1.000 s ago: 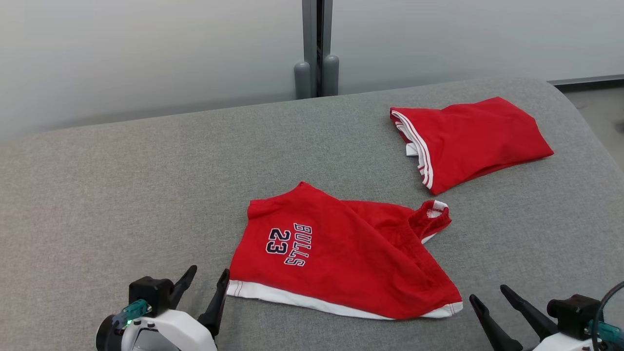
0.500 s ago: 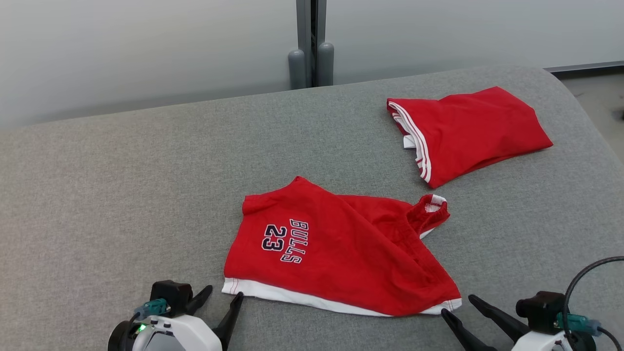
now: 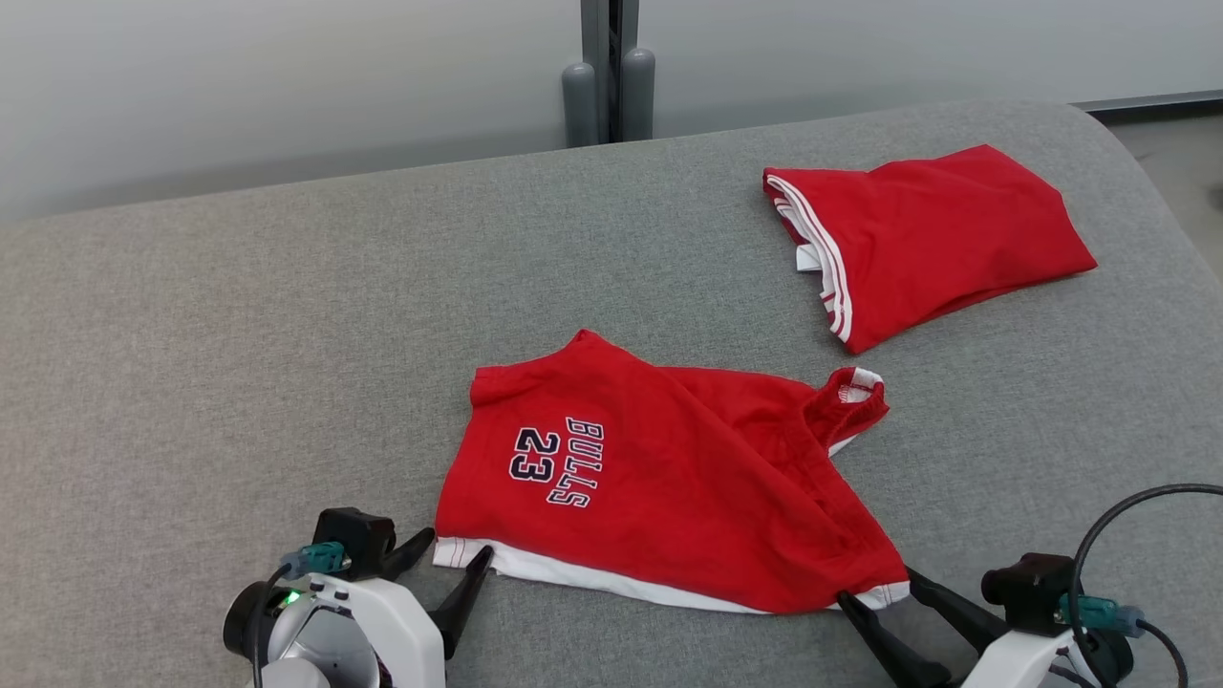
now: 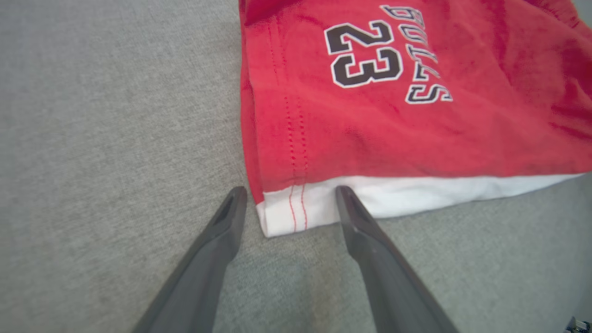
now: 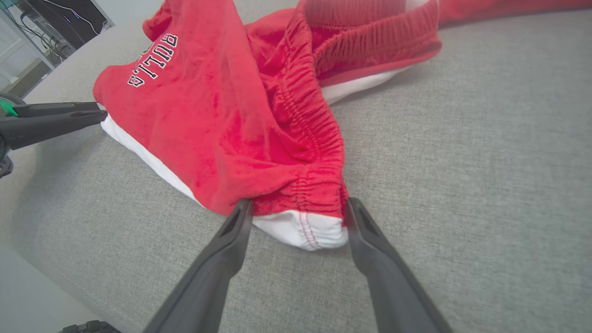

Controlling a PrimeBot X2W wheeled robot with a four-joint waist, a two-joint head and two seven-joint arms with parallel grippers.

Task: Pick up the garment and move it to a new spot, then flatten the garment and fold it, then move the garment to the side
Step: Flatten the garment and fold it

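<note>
The red knit garment (image 3: pixel 669 497), with a white hem band (image 4: pixel 416 194) and the dark print "BULLS 23", lies rumpled but mostly spread out on the grey fabric-covered surface (image 3: pixel 191 334), near its front middle. A second, folded red garment with white stripes (image 3: pixel 936 239) lies well apart at the far right.

Left gripper (image 3: pixel 457 547): fingers spread wide, holding nothing. The near-left corner of the white hem band sits between the fingertips.

Right gripper (image 3: pixel 874 585): also wide open and empty. It straddles the near-right corner, where a gathered red elastic edge (image 5: pixel 300 115) overlaps a white layer.

Judged step: closing on both near corners for the pickup.

Hazards:

1. Shallow grip. Only the corner tips lie between the fingers. If the jaws close without advancing, the cloth may slip out on lifting.
2. Partial layers. The right corner is several layers thick. A pinch on the top layer alone would let the lower one sag, and the garment would open or twist in the air.
3. Surface snag. The fingertips appear low to the grey cover. Closing there could pinch the upholstery together with the hem.
4. Uneven lift. If one side closes or rises first, the garment drags and bunches, which makes flattening harder.
5. Placement. A new spot too far to the right would overlap the folded red garment.
</note>
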